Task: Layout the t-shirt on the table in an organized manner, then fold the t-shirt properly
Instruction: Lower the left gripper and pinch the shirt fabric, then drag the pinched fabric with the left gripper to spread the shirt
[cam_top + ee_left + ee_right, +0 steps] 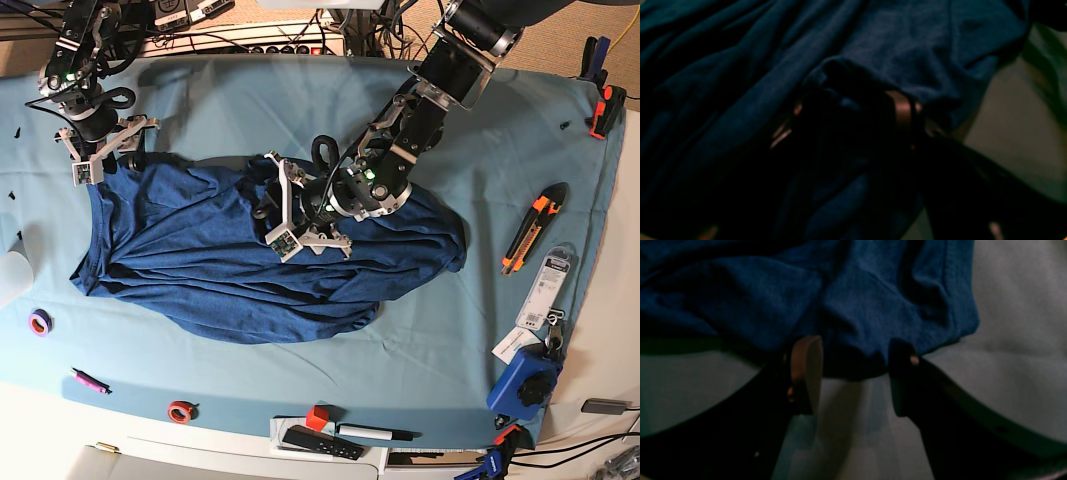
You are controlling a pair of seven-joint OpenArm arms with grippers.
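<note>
The t-shirt lies bunched and creased at mid-tabletop. Left tool sits over the shirt's middle; its spread cannot be told. Right tool stands spread above the shirt's edge, pinching nothing. The knit looks soft, light and limp; hems or shoulder seams would likely give the best hold.

Robotics lab bench, cable bundles, clamps, utility knife, tape rolls

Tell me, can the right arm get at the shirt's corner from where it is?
Probably yes: the right gripper is open, its jaws hovering well above the t-shirt edge on the table, nothing between.
</note>
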